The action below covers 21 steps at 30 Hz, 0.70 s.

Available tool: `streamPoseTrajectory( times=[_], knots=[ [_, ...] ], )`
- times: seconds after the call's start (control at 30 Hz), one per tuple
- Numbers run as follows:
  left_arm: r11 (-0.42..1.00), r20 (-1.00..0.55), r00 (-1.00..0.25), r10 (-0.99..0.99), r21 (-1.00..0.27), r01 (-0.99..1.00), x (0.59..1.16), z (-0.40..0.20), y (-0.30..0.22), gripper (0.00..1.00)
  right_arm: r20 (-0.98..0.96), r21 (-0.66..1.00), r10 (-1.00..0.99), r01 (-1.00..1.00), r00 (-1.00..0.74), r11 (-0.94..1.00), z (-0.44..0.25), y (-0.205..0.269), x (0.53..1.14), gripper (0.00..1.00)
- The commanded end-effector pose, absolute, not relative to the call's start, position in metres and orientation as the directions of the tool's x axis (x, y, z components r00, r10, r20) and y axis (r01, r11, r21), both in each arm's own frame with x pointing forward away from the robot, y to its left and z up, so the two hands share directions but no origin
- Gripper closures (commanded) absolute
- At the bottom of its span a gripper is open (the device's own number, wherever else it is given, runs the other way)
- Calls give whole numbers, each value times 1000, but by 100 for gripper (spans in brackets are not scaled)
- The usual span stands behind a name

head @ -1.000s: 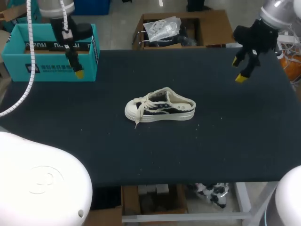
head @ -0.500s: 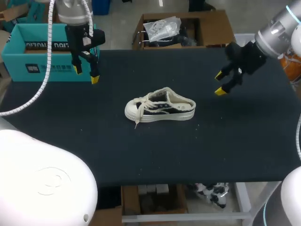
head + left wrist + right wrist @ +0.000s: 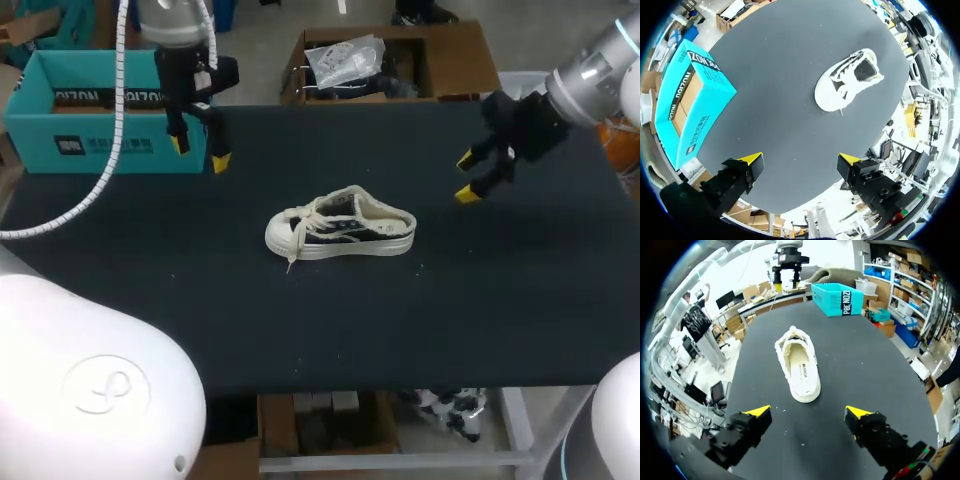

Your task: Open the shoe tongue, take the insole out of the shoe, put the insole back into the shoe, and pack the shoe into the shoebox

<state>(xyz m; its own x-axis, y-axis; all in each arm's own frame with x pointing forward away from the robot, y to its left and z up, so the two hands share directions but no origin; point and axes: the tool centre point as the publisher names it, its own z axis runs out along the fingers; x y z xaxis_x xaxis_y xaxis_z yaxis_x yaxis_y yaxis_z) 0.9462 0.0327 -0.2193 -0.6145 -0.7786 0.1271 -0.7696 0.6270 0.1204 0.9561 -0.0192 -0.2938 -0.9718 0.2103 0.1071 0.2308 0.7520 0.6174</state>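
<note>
- One low cream-and-dark shoe point(image 3: 340, 225) stands on its sole near the middle of the dark worktop point(image 3: 500, 300), toe toward my left, laces loose.
- The pale insole point(image 3: 801, 367) lies inside the shoe, showing through the open heel.
- My right fingers point(image 3: 468, 194) hang above the worktop off the shoe's heel end, spread wide and holding nothing.
- My left fingers point(image 3: 220, 162) hang beyond the toe end, just in front of the shoebox, likewise wide apart and empty.
- The teal shoebox point(image 3: 60, 150) sits at the worktop's far left corner, open at the top, well apart from the shoe.
</note>
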Motion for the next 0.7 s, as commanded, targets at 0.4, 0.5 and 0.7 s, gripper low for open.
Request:
streamPoseTrajectory(
  times=[0.4, 0.5, 0.7],
  knots=[
    [149, 107, -126, -986, 250, -957, 921, -237, -41, 0, 96, 729, 176, 189, -980, 658, -366, 24, 953, 0],
    [146, 124, -116, -986, 271, -951, 918, -240, -49, 0, 81, 745, 162, 167, -984, 645, -375, 30, 956, 0],
    [150, 146, -112, -983, 283, -947, 918, -241, -61, 0, 78, 780, 126, 139, -989, 610, -394, 43, 960, 0]
  ],
)
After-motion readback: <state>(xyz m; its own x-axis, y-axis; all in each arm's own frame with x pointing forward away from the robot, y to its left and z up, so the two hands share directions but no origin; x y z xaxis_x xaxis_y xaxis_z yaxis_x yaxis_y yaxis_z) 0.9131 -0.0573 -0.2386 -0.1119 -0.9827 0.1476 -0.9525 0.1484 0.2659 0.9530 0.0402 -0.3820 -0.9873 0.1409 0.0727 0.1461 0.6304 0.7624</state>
